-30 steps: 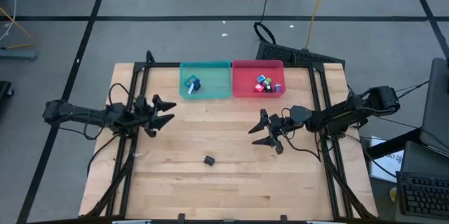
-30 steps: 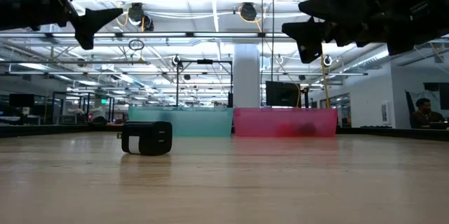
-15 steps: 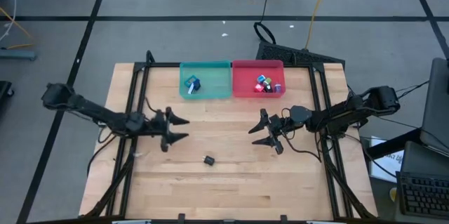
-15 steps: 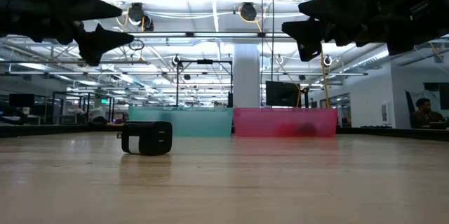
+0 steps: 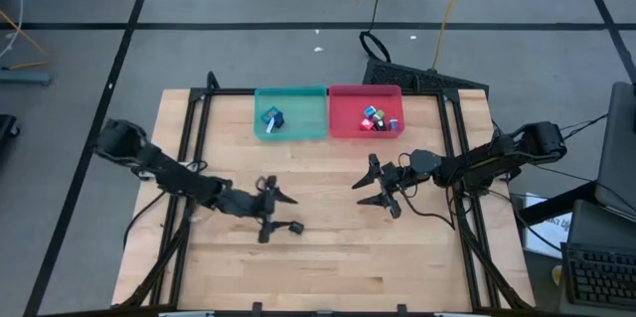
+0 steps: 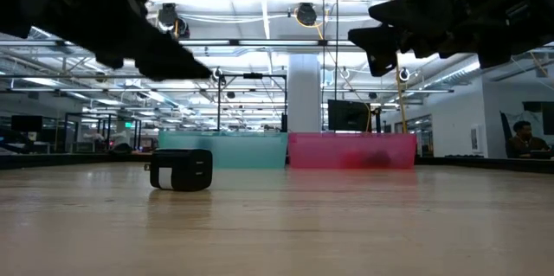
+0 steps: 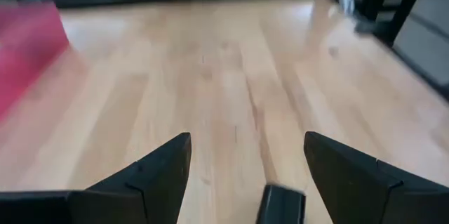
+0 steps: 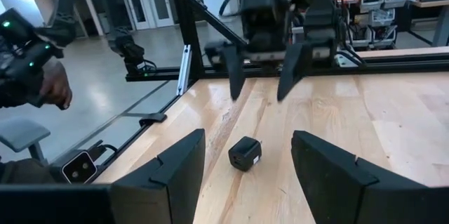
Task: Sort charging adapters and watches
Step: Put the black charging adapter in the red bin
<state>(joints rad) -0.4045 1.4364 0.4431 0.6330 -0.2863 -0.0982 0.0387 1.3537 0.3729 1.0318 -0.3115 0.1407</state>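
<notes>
One black charging adapter point(image 5: 295, 227) lies on the bare wood, apart from the others; it also shows in the low view point(image 6: 182, 170) and between my right gripper's fingers in the right wrist view point(image 8: 245, 154). My left gripper point(image 5: 278, 218) is open and hovers just left of it, and the adapter point(image 7: 280, 206) sits low between its spread fingers, untouched. My right gripper point(image 5: 363, 184) is open and hangs above the table right of centre. Several coloured adapters point(image 5: 376, 118) lie in the red bin point(image 5: 338, 123), and watches point(image 5: 271, 118) in the teal bin point(image 5: 308, 128).
The two bins stand side by side at the table's far edge. Bare wood stretches around the black adapter toward the near edge. Black frame rails point(image 5: 194, 148) run along both sides of the table. A person point(image 8: 35, 83) is beyond the table's far side, off to the right.
My left arm has reached out from the table's left side toward the middle and the near edge, coming down over the black adapter with its fingers still open. The adapter has stayed where it was.
</notes>
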